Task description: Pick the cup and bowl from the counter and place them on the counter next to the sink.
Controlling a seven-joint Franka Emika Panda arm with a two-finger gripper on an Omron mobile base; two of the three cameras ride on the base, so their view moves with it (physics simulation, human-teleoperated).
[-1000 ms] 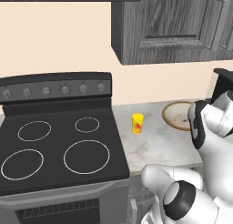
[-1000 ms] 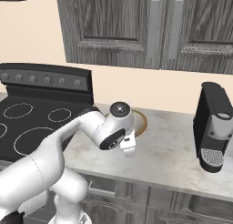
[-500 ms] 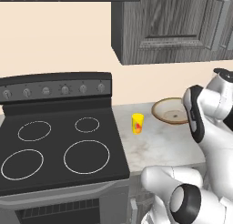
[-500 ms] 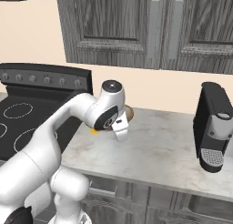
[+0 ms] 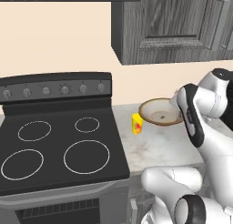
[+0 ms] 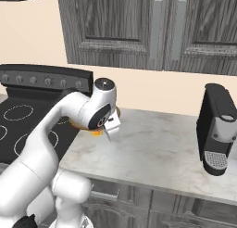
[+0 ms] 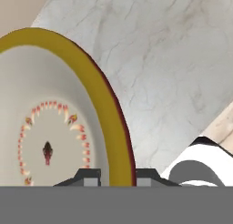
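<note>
My gripper (image 7: 117,177) is shut on the rim of the bowl (image 7: 50,127), a wide tan-rimmed dish with a pale inside and a ring of small red marks. In the left base view the bowl (image 5: 159,113) hangs tilted just above the marbled counter (image 5: 159,145), with the gripper (image 5: 176,113) at its right rim. The small yellow cup (image 5: 137,123) stands upright on the counter just left of the bowl, near the stove's edge. From the right base view the arm covers most of the bowl, and the gripper (image 6: 110,129) points down over the counter (image 6: 157,153). The sink is out of view.
A black stovetop (image 5: 59,150) with white burner rings borders the counter on the left. A black coffee machine (image 6: 217,129) stands at the counter's far right. Dark wood cabinets (image 5: 173,27) hang above the counter.
The arm has swung left with the bowl in its grip, bringing the bowl closer to the cup. The cup has not moved.
</note>
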